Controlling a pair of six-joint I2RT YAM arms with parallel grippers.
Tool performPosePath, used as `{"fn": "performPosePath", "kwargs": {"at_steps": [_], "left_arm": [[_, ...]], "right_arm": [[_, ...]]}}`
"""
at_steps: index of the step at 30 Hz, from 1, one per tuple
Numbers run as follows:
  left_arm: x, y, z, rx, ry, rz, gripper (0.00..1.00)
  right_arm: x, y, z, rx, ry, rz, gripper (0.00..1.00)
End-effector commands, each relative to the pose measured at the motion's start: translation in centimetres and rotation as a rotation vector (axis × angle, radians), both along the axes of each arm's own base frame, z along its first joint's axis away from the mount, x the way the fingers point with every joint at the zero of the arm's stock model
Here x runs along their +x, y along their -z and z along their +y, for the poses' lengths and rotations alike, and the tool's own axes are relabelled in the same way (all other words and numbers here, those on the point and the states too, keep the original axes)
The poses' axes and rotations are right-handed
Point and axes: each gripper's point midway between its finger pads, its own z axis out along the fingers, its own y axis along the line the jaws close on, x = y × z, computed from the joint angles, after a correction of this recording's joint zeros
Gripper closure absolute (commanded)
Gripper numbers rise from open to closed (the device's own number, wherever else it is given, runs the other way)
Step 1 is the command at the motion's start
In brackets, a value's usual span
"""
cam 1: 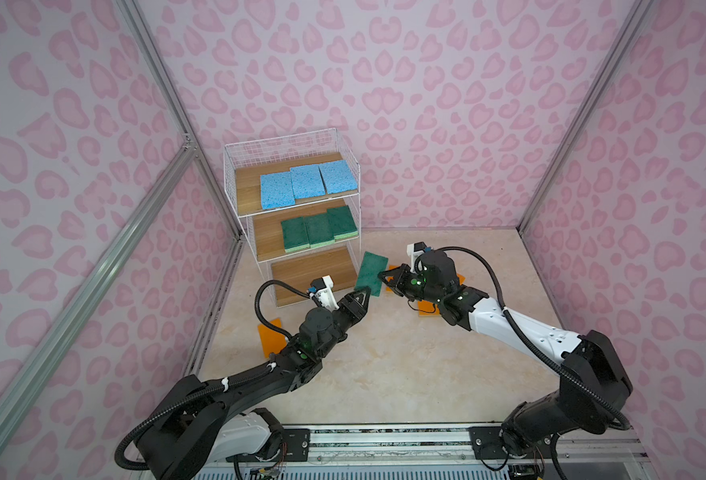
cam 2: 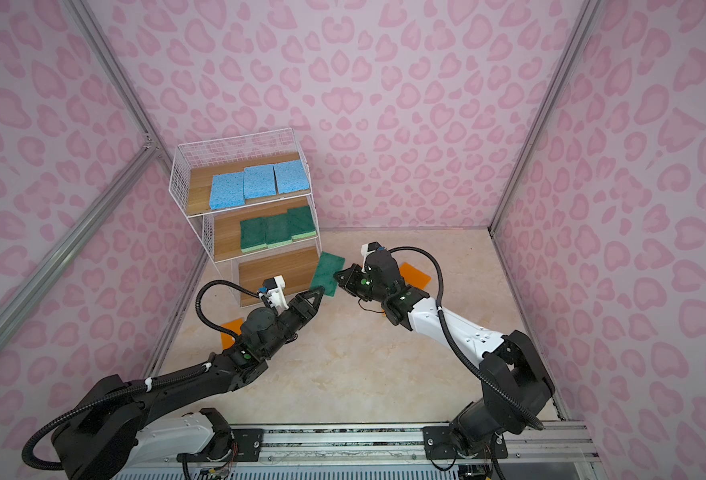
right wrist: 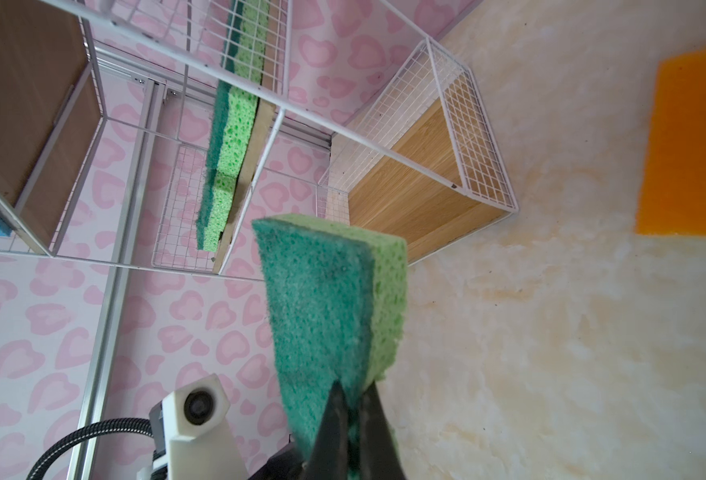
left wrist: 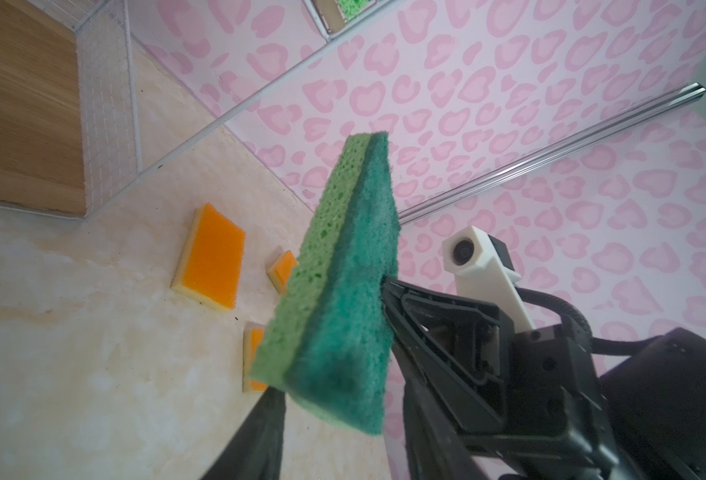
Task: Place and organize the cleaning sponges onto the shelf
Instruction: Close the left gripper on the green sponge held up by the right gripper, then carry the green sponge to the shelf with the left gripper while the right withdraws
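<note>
A dark green sponge (cam 1: 370,274) (cam 2: 328,274) with a pale green base hangs in the air just right of the shelf's (cam 1: 314,270) bare bottom board. My right gripper (cam 1: 382,276) (right wrist: 353,390) is shut on the middle of its long right side. My left gripper (cam 1: 364,297) (left wrist: 341,388) is open, its fingers (left wrist: 274,411) standing either side of one end of the sponge with gaps showing. Three speckled blue sponges (cam 1: 305,183) lie on the top board. Three green ones (cam 1: 318,230) lie on the middle board.
Orange sponges lie on the floor: one (cam 1: 272,336) under my left arm, others (cam 2: 415,274) (cam 1: 426,307) partly hidden beneath my right arm. The shelf's white wire side (right wrist: 467,137) is close to the held sponge. Pink patterned walls enclose the floor.
</note>
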Motion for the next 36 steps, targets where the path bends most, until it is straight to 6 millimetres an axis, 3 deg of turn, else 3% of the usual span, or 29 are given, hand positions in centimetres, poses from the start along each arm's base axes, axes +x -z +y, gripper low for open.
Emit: {"fn": "performPosePath", "kwargs": {"at_steps": [1,7,16,19,22,24,25,27,29,32,36], "left_arm": [[0.3,-1.8,-0.3,-0.063,0.002,-0.037,0.54],[0.3,-1.6,-0.1,-0.062,-0.005,-0.031,0.46],[0.6,-2.0,-0.1,-0.061,-0.019,-0.038,0.59],[0.7,-2.1,-0.2,-0.064,-0.016,-0.041,0.71],[0.8,-2.4,-0.4,-0.068,-0.012,-0.045,0.92],[0.7,-2.5,-0.3,-0.07,-0.01,-0.048,0.96],[0.6,-2.6,-0.3,-0.072,-0.01,-0.049,0.96],[0.4,-2.8,0.1,-0.082,-0.017,-0.052,0.96],[0.0,-3.2,0.8,-0.092,-0.035,-0.062,0.96],[-0.8,-4.2,2.9,-0.103,-0.092,-0.086,0.96],[-1.8,-5.4,6.5,-0.111,-0.201,-0.111,0.96]], "right_arm": [[-0.4,-0.2,0.1,-0.009,-0.021,-0.021,1.0],[-0.1,-0.5,-0.4,-0.008,-0.011,-0.03,1.0],[-0.6,0.1,0.3,-0.006,-0.042,-0.021,1.0],[-0.7,0.2,0.4,-0.007,-0.045,-0.018,1.0],[-0.7,0.0,0.3,-0.008,-0.045,-0.025,1.0],[-0.7,0.0,0.4,-0.01,-0.051,-0.028,1.0],[-0.7,0.0,0.4,-0.012,-0.053,-0.03,0.95],[-0.6,0.1,0.3,-0.013,-0.055,-0.029,0.7],[-0.7,-0.1,0.0,-0.016,-0.055,-0.031,0.55],[-0.7,-0.2,-0.9,-0.027,-0.033,-0.037,0.47],[-0.6,-0.2,-2.8,-0.019,0.016,-0.044,0.44]]}}
